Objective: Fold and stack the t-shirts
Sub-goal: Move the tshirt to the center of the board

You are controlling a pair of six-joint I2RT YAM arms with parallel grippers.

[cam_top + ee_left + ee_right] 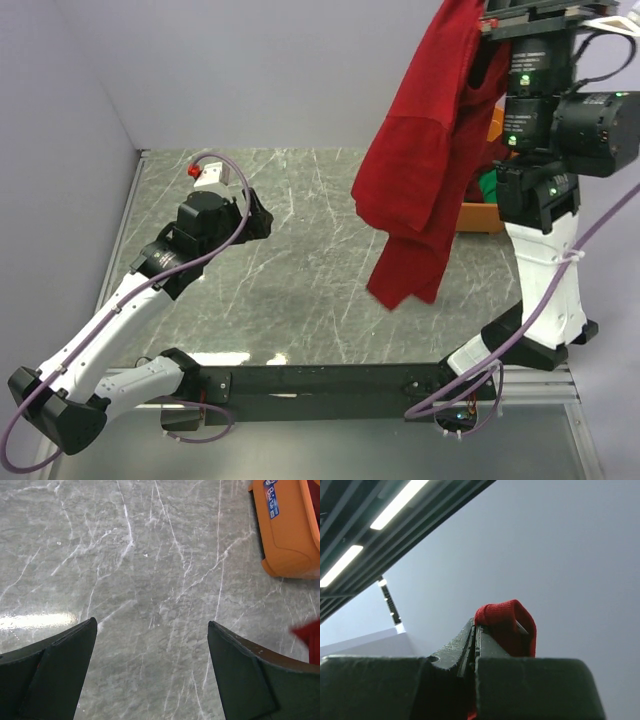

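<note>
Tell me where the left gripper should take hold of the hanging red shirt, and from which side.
Probably take the red t-shirt by its lowest dangling edge, coming in from the left. It hangs limp from the shut right gripper, so that edge is free above the table, and the open left gripper is on that side.

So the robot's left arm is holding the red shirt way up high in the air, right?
Not the left arm. The right end effector is shut on the red shirt and holds it way up high in the air, as the top external view shows. The left end effector is open with nothing in it, over the table.
</note>
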